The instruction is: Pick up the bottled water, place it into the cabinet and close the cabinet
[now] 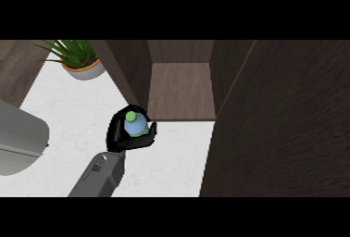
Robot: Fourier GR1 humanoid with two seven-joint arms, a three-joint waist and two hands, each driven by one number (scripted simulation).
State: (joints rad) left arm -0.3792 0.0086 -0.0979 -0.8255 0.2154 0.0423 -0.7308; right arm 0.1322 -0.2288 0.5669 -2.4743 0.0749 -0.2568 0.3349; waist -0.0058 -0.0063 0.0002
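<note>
**A Bottle Held Up by the Open Cabinet**

At the far left sits a big grey rounded metal thing, cut off by the edge, so I cannot tell what it is. It rests on the white stone counter.

Up at the back of the counter, near the left, is a green spiky plant in a small round pot with an orange rim. It stands well away from the hand.

Next comes a grey forearm, coming up from the bottom. At its end is the black left hand. Its fingers and thumb are curled around the small blue water bottle with a green cap, so the hand is holding the bottle. We look down on the cap from above. The hand hides most of the bottle's body.

The bottle is just in front of the dark brown wooden cabinet, near its left wall. It is not inside. The lighter brown shelf lies just past the bottle.

On the right, the tall dark brown cabinet door stands open and fills that side.

The right hand does not show.
</note>
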